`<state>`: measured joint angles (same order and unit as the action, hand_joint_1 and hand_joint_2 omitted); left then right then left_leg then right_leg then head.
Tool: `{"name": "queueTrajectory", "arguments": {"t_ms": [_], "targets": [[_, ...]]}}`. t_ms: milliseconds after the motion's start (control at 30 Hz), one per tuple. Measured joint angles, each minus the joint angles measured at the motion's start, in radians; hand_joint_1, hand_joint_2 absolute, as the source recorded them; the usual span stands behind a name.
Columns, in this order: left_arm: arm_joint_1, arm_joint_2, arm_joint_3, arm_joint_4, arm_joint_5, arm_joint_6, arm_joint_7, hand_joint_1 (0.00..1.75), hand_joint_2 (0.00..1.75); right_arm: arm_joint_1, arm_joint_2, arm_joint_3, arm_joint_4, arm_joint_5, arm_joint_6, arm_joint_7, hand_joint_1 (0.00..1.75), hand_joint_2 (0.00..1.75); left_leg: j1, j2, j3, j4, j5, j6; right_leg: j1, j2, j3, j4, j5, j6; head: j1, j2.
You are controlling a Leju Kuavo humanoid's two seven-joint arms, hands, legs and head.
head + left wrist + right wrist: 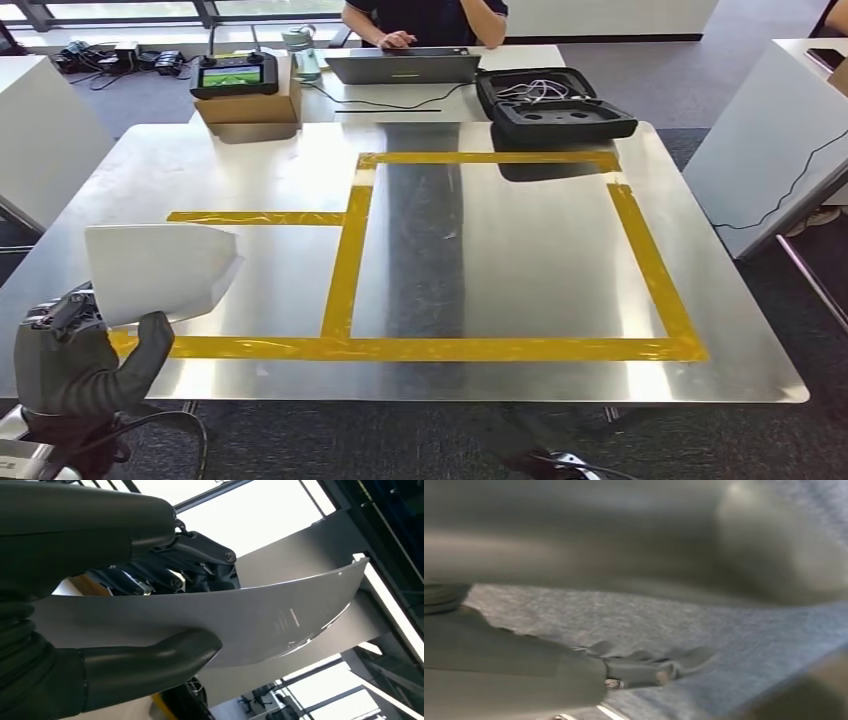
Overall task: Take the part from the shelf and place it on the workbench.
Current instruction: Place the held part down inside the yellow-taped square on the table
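Note:
A white, curved sheet part (160, 270) hangs over the front left corner of the steel workbench (470, 250), held in my left hand (75, 360). The left wrist view shows the thumb (150, 662) pressed under the part (250, 620) and the darker fingers (170, 575) over it. A square of yellow tape (500, 255) lies to the right of the part on the bench top. The right wrist view shows my right hand (524, 675) blurred over blue-grey carpet (634, 625); how its fingers lie cannot be made out.
At the far edge of the bench stand a cardboard box with a controller (240, 85), a laptop (400, 65) with a person behind it, and an open black case (550, 105). White tables (770, 140) flank both sides. Grey carpet lies around.

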<state>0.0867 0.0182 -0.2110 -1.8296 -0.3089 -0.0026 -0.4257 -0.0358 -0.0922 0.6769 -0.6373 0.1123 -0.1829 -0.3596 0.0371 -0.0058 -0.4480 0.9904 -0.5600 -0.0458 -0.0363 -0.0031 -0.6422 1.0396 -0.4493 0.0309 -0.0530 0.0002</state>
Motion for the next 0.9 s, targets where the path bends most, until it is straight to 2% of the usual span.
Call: {"name": "queueTrajectory", "arguments": {"t_ms": [67, 100, 200, 233, 267, 300, 367, 433, 500, 533, 567, 633, 667, 700, 800, 900], "targets": [[0.0, 0.0, 0.0, -0.001, -0.002, 0.001, 0.0, 1.75, 1.75, 0.0, -0.001, -0.001, 0.0, 0.0, 0.0, 0.0, 0.0, 0.0, 0.002, 0.001, -0.003, 0.028, -0.014, -0.006, 0.001, 0.001, 0.008, 0.0, 0.004, -0.016, -0.002, 0.0], [-0.001, 0.0, 0.0, -0.001, -0.003, 0.001, 0.0, 1.75, 1.75, -0.002, 0.0, -0.001, 0.0, 0.0, 0.0, -0.001, 0.0, 0.0, 0.002, 0.001, -0.021, 0.064, -0.034, -0.006, 0.001, 0.001, 0.012, -0.001, 0.002, -0.022, -0.003, 0.0], [-0.001, 0.0, 0.0, -0.002, -0.008, 0.002, 0.0, 1.75, 1.75, -0.004, 0.0, -0.002, 0.0, 0.001, 0.0, -0.001, 0.0, 0.0, -0.003, 0.001, -0.128, 0.242, -0.115, -0.005, 0.007, 0.001, 0.015, -0.002, -0.003, -0.031, -0.004, 0.0], [-0.001, 0.001, 0.0, -0.002, -0.009, 0.002, 0.0, 1.75, 1.75, -0.003, 0.0, -0.001, 0.0, 0.001, 0.0, -0.001, 0.0, 0.0, -0.005, 0.001, -0.155, 0.276, -0.12, -0.003, 0.01, 0.001, 0.016, -0.002, -0.004, -0.033, -0.004, 0.0], [0.0, 0.001, 0.0, -0.001, -0.012, 0.002, 0.0, 1.75, 1.75, -0.003, 0.0, -0.001, 0.0, 0.001, 0.0, -0.001, 0.0, 0.0, -0.006, 0.001, -0.166, 0.277, -0.107, 0.0, 0.013, 0.001, 0.018, -0.002, -0.005, -0.033, -0.004, 0.0], [0.0, 0.001, 0.0, -0.002, -0.014, 0.002, 0.0, 1.75, 1.75, -0.003, 0.0, -0.001, 0.0, 0.001, 0.001, -0.001, 0.0, 0.0, -0.008, 0.001, -0.159, 0.242, -0.073, 0.005, 0.014, 0.002, 0.02, -0.002, -0.006, -0.033, -0.004, 0.0], [0.0, 0.002, 0.0, -0.002, -0.017, 0.002, 0.0, 1.75, 1.75, -0.004, 0.0, -0.001, 0.0, 0.001, 0.001, -0.001, 0.0, 0.0, -0.014, 0.002, -0.119, 0.12, 0.005, 0.016, 0.016, 0.003, 0.025, -0.002, -0.007, -0.029, -0.004, 0.0], [0.0, 0.002, 0.0, -0.003, -0.019, 0.003, 0.0, 1.75, 1.75, -0.003, 0.0, -0.002, 0.0, 0.001, 0.001, -0.001, 0.0, 0.0, -0.021, 0.004, -0.098, 0.047, 0.027, 0.027, 0.018, 0.003, 0.025, -0.002, -0.006, -0.018, -0.004, 0.0], [0.0, 0.002, 0.0, -0.005, -0.021, 0.003, 0.0, 1.75, 1.75, -0.003, 0.0, -0.002, 0.0, 0.001, 0.001, -0.002, 0.0, 0.0, -0.026, 0.004, -0.1, 0.041, 0.03, 0.038, 0.019, 0.003, 0.026, -0.007, -0.004, -0.003, -0.004, 0.0], [0.0, 0.002, 0.0, -0.006, -0.021, 0.003, 0.0, 1.75, 1.75, -0.003, 0.0, -0.002, 0.0, 0.001, 0.001, -0.002, 0.0, 0.0, -0.026, 0.003, -0.099, 0.037, 0.044, 0.04, 0.019, 0.003, 0.03, -0.011, -0.004, -0.003, -0.004, 0.0], [-0.001, 0.002, 0.0, -0.007, -0.022, 0.003, 0.0, 1.75, 1.75, -0.004, 0.0, -0.002, 0.0, 0.0, 0.001, -0.003, 0.0, 0.0, -0.025, 0.002, -0.097, 0.033, 0.051, 0.041, 0.019, 0.002, 0.033, -0.015, -0.002, -0.014, -0.004, 0.0], [-0.002, 0.001, 0.0, -0.008, -0.024, 0.003, -0.001, 1.75, 1.75, -0.004, 0.0, -0.002, 0.0, -0.001, 0.0, -0.003, 0.0, 0.0, -0.024, 0.0, -0.094, 0.026, 0.058, 0.042, 0.022, 0.003, 0.036, -0.022, 0.001, -0.044, -0.004, 0.0], [-0.002, 0.001, 0.0, -0.008, -0.025, 0.003, -0.001, 1.75, 1.75, -0.004, 0.0, -0.002, 0.0, -0.001, 0.0, -0.002, 0.0, 0.0, -0.024, 0.0, -0.095, 0.026, 0.058, 0.045, 0.022, 0.003, 0.037, -0.025, 0.004, -0.054, -0.004, 0.0], [-0.002, 0.001, 0.0, -0.008, -0.026, 0.003, -0.001, 1.75, 1.75, -0.004, 0.0, -0.002, 0.0, -0.002, 0.0, -0.002, 0.0, 0.0, -0.025, 0.0, -0.095, 0.026, 0.058, 0.049, 0.022, 0.003, 0.038, -0.027, 0.006, -0.054, -0.004, 0.0], [-0.002, 0.001, 0.0, -0.008, -0.028, 0.003, -0.001, 1.75, 1.75, -0.004, 0.0, -0.002, 0.0, -0.002, 0.0, -0.002, 0.0, 0.0, -0.028, 0.001, -0.096, 0.027, 0.058, 0.056, 0.02, 0.003, 0.042, -0.036, 0.014, -0.038, -0.004, 0.0], [-0.002, 0.001, 0.0, -0.008, -0.029, 0.003, -0.001, 1.75, 1.75, -0.004, 0.0, -0.002, 0.0, -0.002, 0.0, -0.002, 0.0, 0.0, -0.03, 0.001, -0.098, 0.028, 0.057, 0.059, 0.017, 0.003, 0.044, -0.044, 0.017, -0.007, -0.004, 0.0]]}}
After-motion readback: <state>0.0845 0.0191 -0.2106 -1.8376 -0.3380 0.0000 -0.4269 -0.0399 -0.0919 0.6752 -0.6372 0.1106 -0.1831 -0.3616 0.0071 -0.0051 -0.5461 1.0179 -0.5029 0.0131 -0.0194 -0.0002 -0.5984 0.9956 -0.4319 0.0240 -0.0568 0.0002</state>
